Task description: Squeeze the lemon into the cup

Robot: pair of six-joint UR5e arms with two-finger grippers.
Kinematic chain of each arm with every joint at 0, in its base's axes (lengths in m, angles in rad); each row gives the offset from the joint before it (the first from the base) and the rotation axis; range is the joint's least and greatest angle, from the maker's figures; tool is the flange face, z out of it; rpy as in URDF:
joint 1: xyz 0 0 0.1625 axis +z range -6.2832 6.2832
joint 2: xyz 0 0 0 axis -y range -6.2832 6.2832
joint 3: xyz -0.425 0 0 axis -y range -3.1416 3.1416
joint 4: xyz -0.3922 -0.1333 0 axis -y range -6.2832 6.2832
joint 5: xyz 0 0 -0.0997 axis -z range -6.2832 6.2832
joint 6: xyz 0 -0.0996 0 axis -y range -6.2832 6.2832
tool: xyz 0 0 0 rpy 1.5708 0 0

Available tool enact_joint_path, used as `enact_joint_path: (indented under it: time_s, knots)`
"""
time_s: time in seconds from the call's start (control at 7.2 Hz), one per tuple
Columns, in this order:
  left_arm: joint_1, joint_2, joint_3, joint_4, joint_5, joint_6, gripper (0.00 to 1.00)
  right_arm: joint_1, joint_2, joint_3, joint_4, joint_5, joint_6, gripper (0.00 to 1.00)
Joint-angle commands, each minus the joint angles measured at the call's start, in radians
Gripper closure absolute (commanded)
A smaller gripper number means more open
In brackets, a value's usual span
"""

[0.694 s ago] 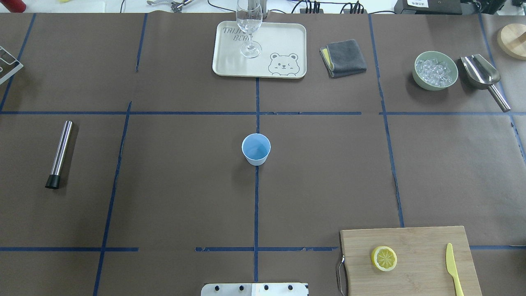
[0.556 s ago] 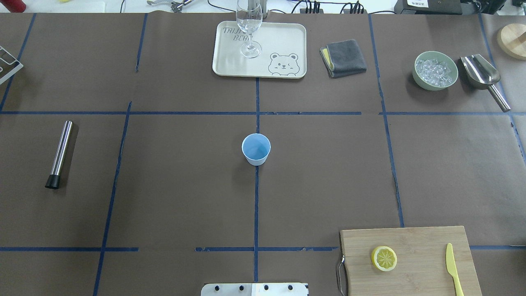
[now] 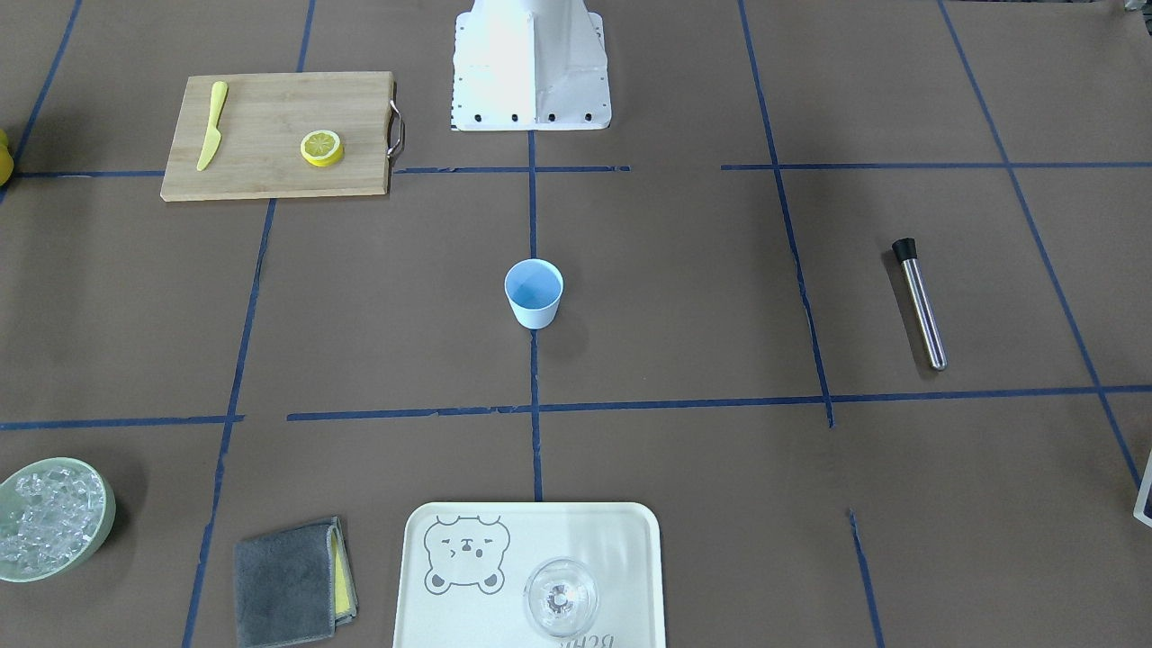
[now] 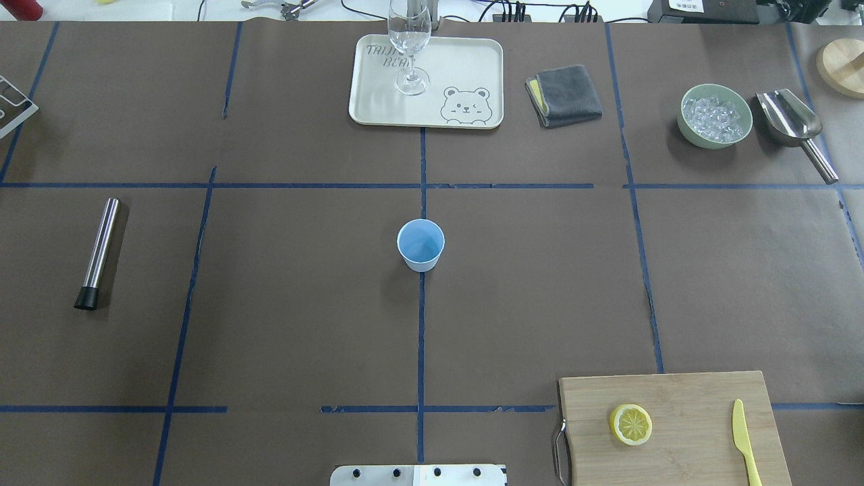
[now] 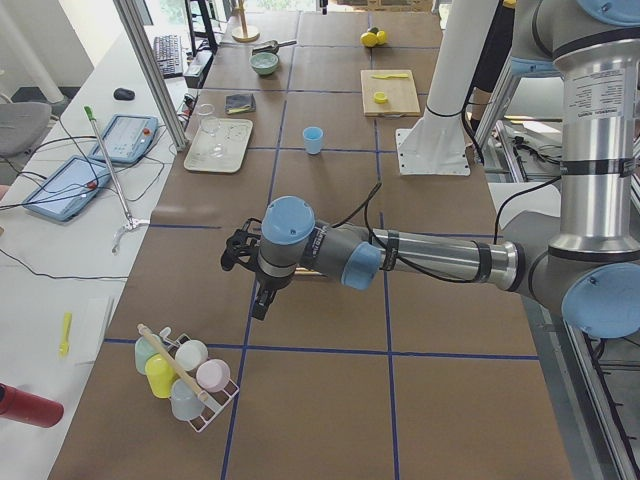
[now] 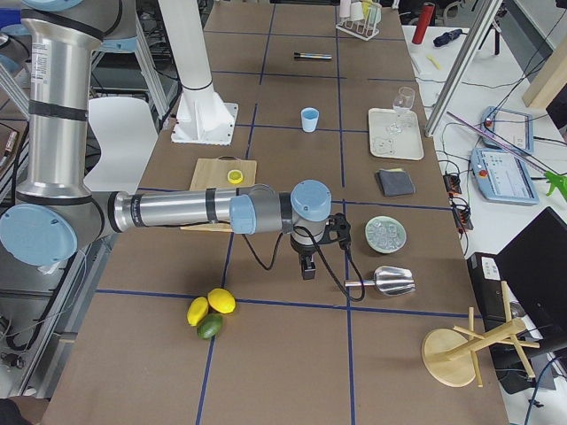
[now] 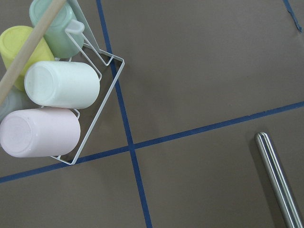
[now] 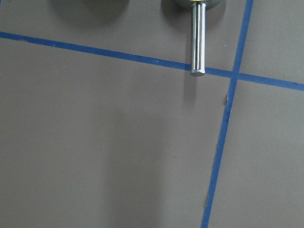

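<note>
Nothing on the table (image 4: pixel 270 304) has shifted since the earlier overhead frames; from my station the layout reads the same. The cup (image 4: pixel 420 244) stands upright at the centre of the table, on the blue tape line, with nothing touching it. The lemon (image 4: pixel 631 424) lies cut face up on the cutting board (image 4: pixel 682 395) at the near right corner, well apart from the cup. The yellow knife (image 4: pixel 744 442) lies on the same board, near the lemon but not touching it.

Neither arm reaches into my overhead or front views. I only catch the left gripper (image 5: pixel 260 300) from the left end of the table. It hangs over the brown paper near the mug rack (image 7: pixel 102 102) and the metal tube (image 7: pixel 278 180). The right gripper (image 6: pixel 306 268) shows from the right end, hanging near the scoop handle (image 8: pixel 197 38). Neither wrist camera shows any fingers, so I cannot tell whether either pair is apart or together. Both grippers are far from the cup and the lemon.
</note>
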Motion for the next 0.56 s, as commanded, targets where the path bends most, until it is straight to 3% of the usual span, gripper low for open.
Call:
enact_joint_path:
  time_s: [0.0, 0.28, 0.42]
  knots:
    - [0.004, 0.045, -0.008, -0.104, -0.014, 0.003, 0.0, -0.147, 0.0, 0.104, 0.018, 0.029, 0.243, 0.0]
    - [0.005, 0.065, 0.001, -0.143, -0.015, 0.001, 0.0, -0.305, -0.015, 0.155, 0.288, 0.006, 0.592, 0.0]
    - [0.007, 0.068, 0.0, -0.143, -0.028, -0.003, 0.0, -0.454, -0.018, 0.175, 0.403, -0.119, 0.768, 0.0]
